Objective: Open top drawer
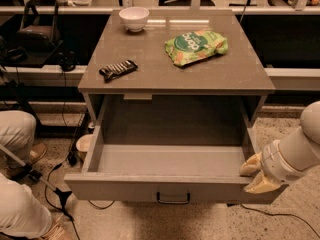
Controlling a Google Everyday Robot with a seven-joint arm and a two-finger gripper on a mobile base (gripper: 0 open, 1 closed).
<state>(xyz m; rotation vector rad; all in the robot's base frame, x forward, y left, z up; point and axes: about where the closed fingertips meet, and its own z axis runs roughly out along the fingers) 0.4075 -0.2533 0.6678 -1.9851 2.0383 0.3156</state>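
A grey cabinet (175, 69) is standing with its top drawer (170, 161) reaching well out towards the viewer. A seated person's leg (17, 129) is resting near the drawer's left front corner. The white robot arm (295, 151) is coming in from the right, its gripper (255, 175) sitting against the drawer's right front corner; it is partly open; whether it is opening or closing cannot be told. Any further pulling is likely risking the drawer hitting its stops, skewing from the off-centre hold, or bumping the person.
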